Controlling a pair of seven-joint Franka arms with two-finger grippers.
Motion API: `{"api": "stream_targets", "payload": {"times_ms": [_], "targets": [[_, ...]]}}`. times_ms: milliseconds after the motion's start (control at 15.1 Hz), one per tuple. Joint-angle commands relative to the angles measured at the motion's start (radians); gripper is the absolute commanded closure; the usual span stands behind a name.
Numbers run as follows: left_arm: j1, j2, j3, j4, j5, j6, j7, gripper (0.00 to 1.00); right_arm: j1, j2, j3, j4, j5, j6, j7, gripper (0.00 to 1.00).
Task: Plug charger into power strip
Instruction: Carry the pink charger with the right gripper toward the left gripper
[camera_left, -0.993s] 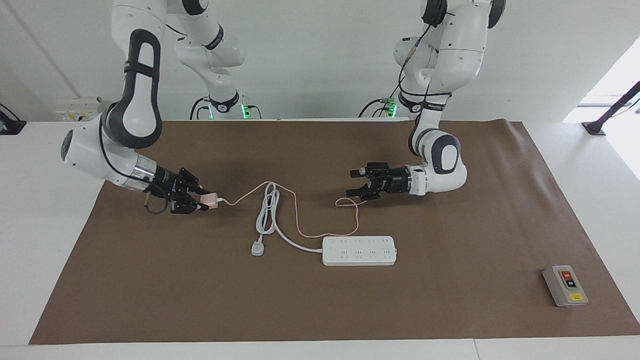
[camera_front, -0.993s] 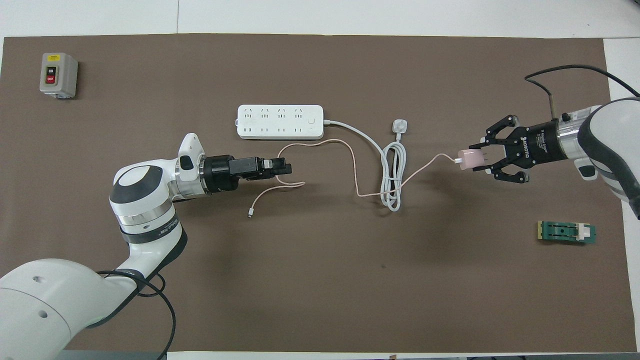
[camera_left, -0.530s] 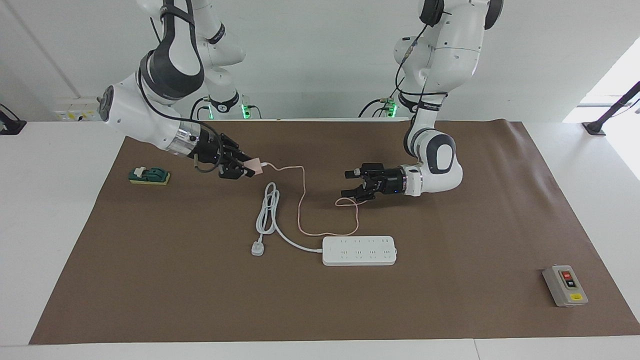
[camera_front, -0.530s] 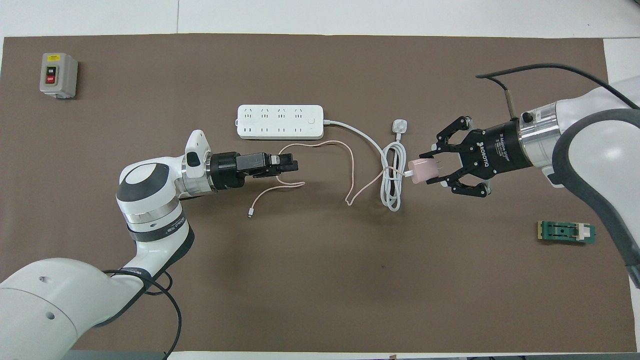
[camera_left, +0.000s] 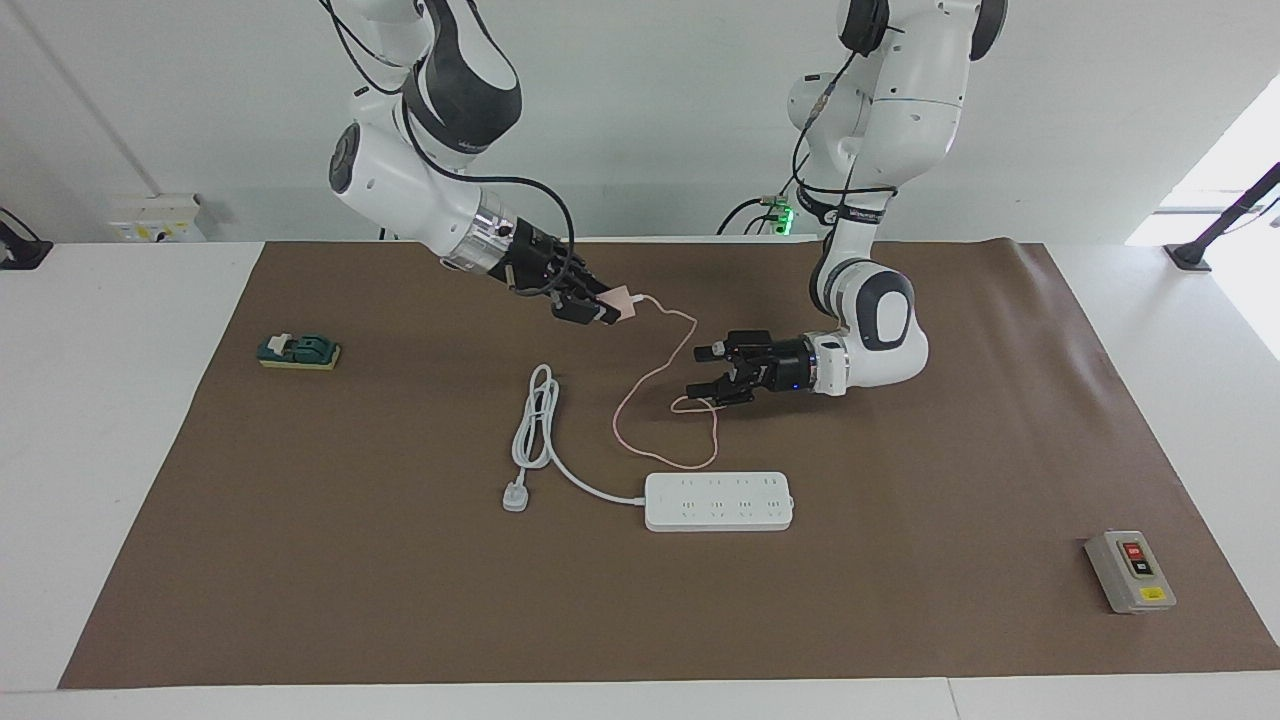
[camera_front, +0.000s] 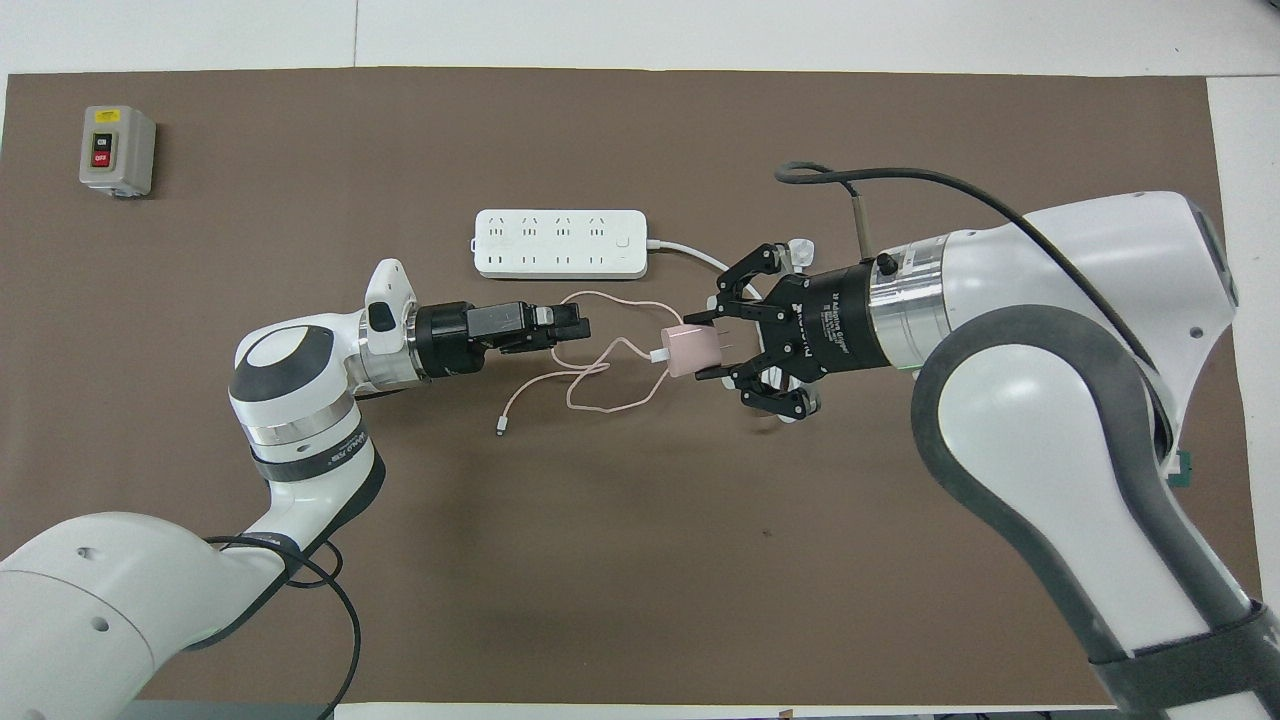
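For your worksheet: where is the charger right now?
The charger is off the table, shut in the right claw, above the brown mat.

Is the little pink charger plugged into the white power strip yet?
No, it's out. The right gripper holds the charger up in the air, and the power strip lies on the mat with nothing plugged in.

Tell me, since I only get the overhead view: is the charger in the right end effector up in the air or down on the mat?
Observer: Up in the air. The right end effector holds the charger well above the brown mat.
Operator: What is the green sliver under the right arm?
Observer: A green block lying on the mat, toward the right arm's end of the table.
Operator: Is the left end effector raised too?
Observer: Yes. The left end effector hangs well above the mat, open and empty.
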Motion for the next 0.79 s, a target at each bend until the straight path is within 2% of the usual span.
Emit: {"api": "stream_targets", "payload": {"times_ms": [0,265,728], "targets": [[0.014,0.008,0.004,0.006,-0.011,-0.001,-0.007,0.0,0.054,-0.015,-0.004,-0.04,0.034,0.093,0.034,1.0],[0.044,-0.034,0.01,-0.005,-0.004,-0.001,-0.016,0.0,0.128,-0.015,-0.006,-0.092,0.044,0.199,0.08,1.0],[0.085,-0.13,0.011,-0.059,0.032,-0.001,-0.032,0.0,0.166,-0.006,-0.006,-0.19,0.041,0.327,0.074,1.0]]}}
